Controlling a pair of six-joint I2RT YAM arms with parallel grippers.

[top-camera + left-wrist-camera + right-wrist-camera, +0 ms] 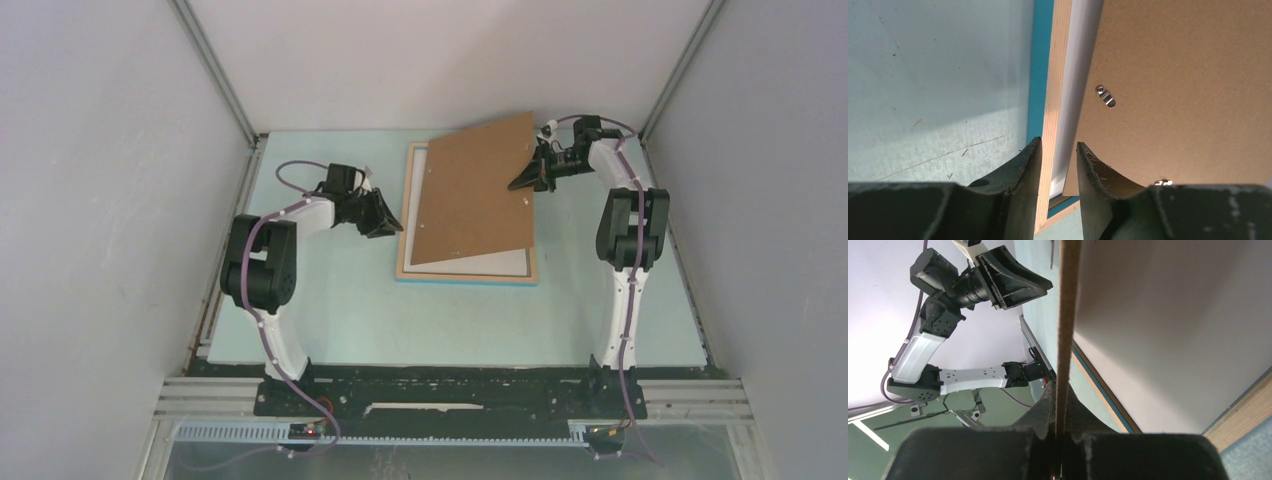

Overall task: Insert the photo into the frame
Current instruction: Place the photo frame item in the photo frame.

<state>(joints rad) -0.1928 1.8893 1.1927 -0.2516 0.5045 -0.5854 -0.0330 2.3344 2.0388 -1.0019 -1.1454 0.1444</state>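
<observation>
Right gripper (524,181) is clamped on the right edge of the brown fibreboard backing board (472,190), tilting it over the rectangular light-wood, turquoise-edged frame (468,278). The frame lies back-up mid-table, with the white-backed photo (492,262) inside. Left gripper (1058,143) stands parted, straddling the frame's left rail above the scuffed pale-green tabletop (330,310), grey walls (90,200) around.

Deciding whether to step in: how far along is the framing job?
Done, it seems: a white sheet, likely the photo back-up, lies in the face-down frame. In hand: the right claw pinches the board, tilted over it; the left claw stands open astride a frame rail. Left: lower and seat the board.
</observation>
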